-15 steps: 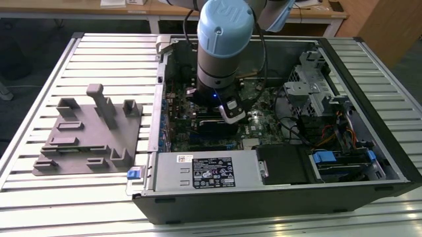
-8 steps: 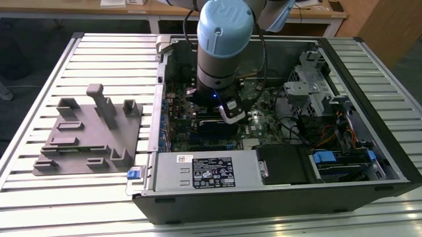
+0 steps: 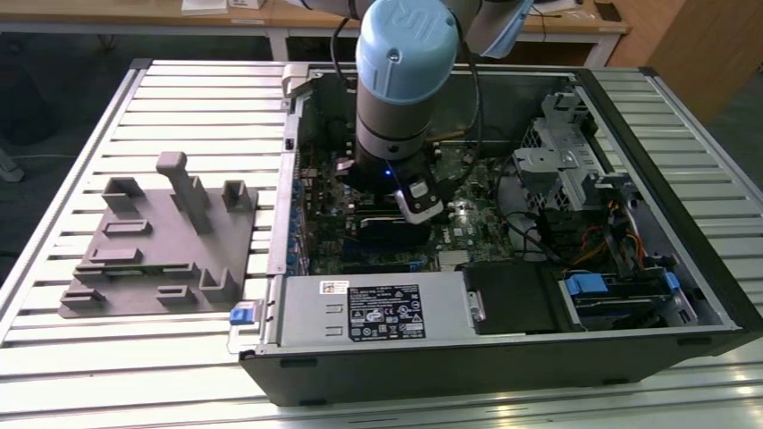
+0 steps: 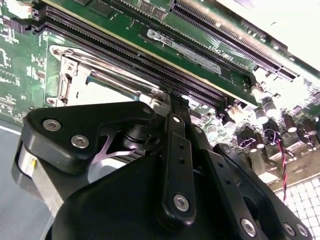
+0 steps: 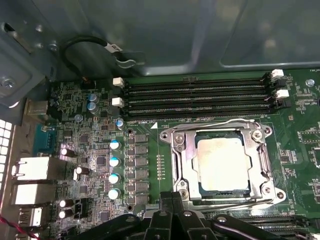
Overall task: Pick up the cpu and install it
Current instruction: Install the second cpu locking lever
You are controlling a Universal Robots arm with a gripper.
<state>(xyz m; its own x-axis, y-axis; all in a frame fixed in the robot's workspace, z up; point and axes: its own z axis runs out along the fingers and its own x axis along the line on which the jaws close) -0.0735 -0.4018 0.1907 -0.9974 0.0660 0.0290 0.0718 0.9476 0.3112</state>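
The cpu (image 5: 222,164), a square chip with a silvery top, lies flat inside the metal-framed socket (image 5: 181,150) on the green motherboard. The socket's frame is around it and the wire lever (image 5: 215,123) runs along one side. My gripper (image 5: 172,199) is just beside the socket's edge, its black fingers pressed together with nothing between them. In the second wrist view the gripper (image 4: 169,98) hovers at the corner of the socket (image 4: 67,75). In the exterior view the gripper (image 3: 412,217) is down inside the open computer case (image 3: 667,268), over the board's middle.
Several memory slots (image 5: 197,97) run beside the socket, and blue-topped capacitors (image 5: 114,161) stand on its other side. A power supply (image 3: 370,308) and drive cages (image 3: 573,170) crowd the case. A grey fixture block (image 3: 161,241) sits on the slatted table at the exterior view's left.
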